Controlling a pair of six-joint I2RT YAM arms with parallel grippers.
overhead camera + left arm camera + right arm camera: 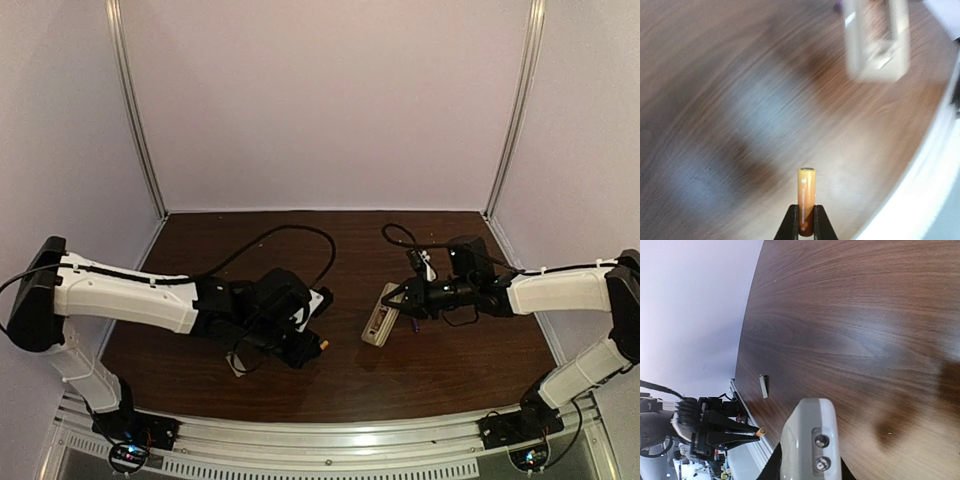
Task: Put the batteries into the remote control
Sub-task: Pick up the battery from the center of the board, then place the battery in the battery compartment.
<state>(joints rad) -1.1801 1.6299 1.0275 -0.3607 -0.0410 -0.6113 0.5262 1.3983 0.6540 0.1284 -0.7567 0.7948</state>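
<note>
An orange battery [806,197] stands upright between the black fingers of my left gripper [806,222], which is shut on its lower half. From above, its orange end [322,345] pokes out of the left gripper [308,347] near the table's middle. My right gripper [397,300] is shut on the white remote control [378,325], holding it tilted just above the table to the right of the battery. In the right wrist view the remote's end [810,440] with two round contacts fills the bottom. The left wrist view shows the remote [875,40] blurred at the top right.
A small flat grey cover piece [763,386] lies on the dark wooden table [340,240] near its front edge. Black cables trail over the table behind both arms. Pale walls and metal posts close in the back and sides.
</note>
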